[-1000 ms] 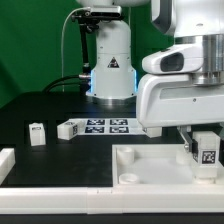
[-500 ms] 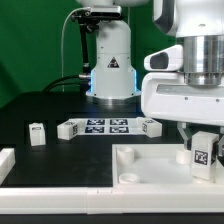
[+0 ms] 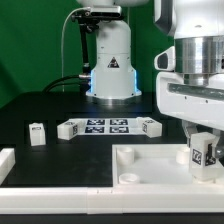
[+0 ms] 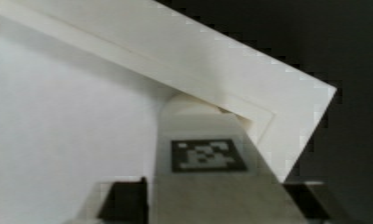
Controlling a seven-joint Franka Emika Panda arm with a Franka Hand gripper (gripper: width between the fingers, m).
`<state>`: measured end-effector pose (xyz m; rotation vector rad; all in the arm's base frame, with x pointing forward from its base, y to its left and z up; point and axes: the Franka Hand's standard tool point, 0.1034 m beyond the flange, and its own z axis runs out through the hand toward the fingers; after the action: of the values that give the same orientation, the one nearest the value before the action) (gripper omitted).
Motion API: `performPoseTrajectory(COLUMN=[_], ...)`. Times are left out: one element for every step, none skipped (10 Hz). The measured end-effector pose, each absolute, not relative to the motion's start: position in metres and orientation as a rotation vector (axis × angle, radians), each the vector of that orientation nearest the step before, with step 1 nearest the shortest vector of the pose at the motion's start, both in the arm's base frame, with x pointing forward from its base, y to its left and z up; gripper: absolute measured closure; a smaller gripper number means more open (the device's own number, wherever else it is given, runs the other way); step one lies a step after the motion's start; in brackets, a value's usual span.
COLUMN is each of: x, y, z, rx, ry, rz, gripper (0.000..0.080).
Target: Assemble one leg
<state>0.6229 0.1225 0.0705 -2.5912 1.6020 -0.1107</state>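
Note:
My gripper (image 3: 204,140) is shut on a leg (image 3: 203,155), a stubby white post with a black-and-white tag on its side. It holds the leg upright over the right corner of the white square panel (image 3: 150,168). In the wrist view the leg (image 4: 209,150) fills the space between my dark fingers (image 4: 122,200), with the panel (image 4: 76,110) beneath and its corner edge just beyond the leg's tip. Another leg (image 3: 37,133) stands on the table at the exterior view's left.
The marker board (image 3: 110,126) lies on the black table behind the panel. A white L-shaped piece (image 3: 5,165) lies at the exterior view's left front edge. The robot base (image 3: 110,70) stands at the back.
My gripper has turned in place with the leg, staying over the panel's right corner. The marker board is now more exposed.

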Motion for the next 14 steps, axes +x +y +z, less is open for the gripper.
performPoseTrajectory(x=[0.6228,0.6224,0.6221,0.6231,0.6243,0.6247,0.6252,0.6252,0.6257,0.6273,0.628,0.6283,0.6284,0.6285], y=[0.1229,0.1251,0.1271,0.1276,0.1275,0.1246,0.1235,0.1235,0.1232,0.1221,0.1215,0.1204,0.1193,0.1192], z=[0.0704,0.0702,0.0702,0.0707,0.071,0.0707,0.0708,0.0708,0.0712,0.0725,0.0729,0.0729,0.0728,0.0728], rx=[-2.632,-2.647,-2.735,-2.844,-2.915,-2.972,-3.022,-3.069,-3.093,-3.117,-3.122,-3.119,-3.113,-3.113], ry=[1.537,1.507,1.352,1.115,0.917,0.737,0.55,0.327,0.162,-0.081,-0.261,-0.447,-0.522,-0.522], rz=[-0.115,-0.118,-0.127,-0.147,-0.173,-0.183,-0.194,-0.203,-0.207,-0.217,-0.222,-0.228,-0.227,-0.227], gripper=[0.0354,0.0228,0.0228,0.0166,0.0154,0.0154,0.015,0.015,0.015,0.015,0.015,0.015,0.015,0.0262])
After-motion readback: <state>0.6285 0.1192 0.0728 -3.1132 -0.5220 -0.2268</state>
